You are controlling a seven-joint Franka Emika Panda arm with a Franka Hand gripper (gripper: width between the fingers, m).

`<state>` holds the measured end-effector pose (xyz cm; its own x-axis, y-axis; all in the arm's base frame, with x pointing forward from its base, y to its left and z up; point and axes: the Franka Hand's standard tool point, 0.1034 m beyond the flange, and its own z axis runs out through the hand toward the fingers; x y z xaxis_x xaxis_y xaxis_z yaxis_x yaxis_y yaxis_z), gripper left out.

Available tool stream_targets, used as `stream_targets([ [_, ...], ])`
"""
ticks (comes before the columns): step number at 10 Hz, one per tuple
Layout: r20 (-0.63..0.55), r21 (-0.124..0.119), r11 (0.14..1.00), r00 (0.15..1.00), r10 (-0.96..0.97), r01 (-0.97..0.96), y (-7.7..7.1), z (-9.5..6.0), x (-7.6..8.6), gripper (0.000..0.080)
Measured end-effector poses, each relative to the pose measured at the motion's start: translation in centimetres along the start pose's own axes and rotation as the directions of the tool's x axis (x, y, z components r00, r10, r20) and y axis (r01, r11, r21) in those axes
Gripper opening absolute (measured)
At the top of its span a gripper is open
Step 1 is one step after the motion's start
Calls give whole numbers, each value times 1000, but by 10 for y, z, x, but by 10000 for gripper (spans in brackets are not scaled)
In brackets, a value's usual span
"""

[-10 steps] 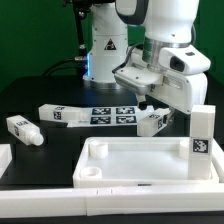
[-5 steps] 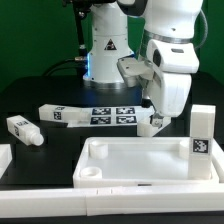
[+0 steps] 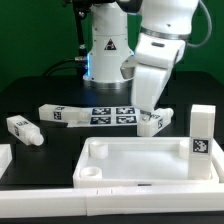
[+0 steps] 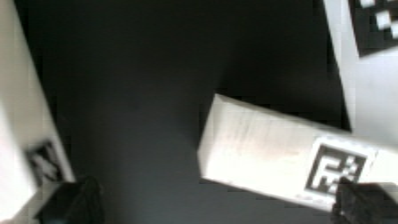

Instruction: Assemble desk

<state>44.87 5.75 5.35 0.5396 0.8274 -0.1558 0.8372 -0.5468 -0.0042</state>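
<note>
The desk panel is a white tray-like board with a raised rim and lies at the front. One white leg stands upright at its right corner. Another tagged leg lies on the black table just behind the panel, right under my gripper. In the wrist view this leg lies at an angle, its tagged end close to one dark fingertip. The other fingertip is far from it. My gripper is open and holds nothing.
Two more tagged legs lie on the table, one at the exterior view's left and a longer one behind it. The marker board lies flat beside the robot's base. Another white part's corner shows at the front left.
The wrist has turned, still pointing down over the lying leg. The parts have not moved.
</note>
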Motion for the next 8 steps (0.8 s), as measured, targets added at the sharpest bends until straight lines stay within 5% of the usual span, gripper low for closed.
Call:
stream_targets([
  [2,3,29,945,946,325,-325,7,-5,4,649],
  [6,10,39,824,825,565,-565,4,-4,6,649],
  [7,15,46,766,767,642,-642,3,-3,6,649],
  [8,41,67,610,613,789,-790,-3,1,6,649],
])
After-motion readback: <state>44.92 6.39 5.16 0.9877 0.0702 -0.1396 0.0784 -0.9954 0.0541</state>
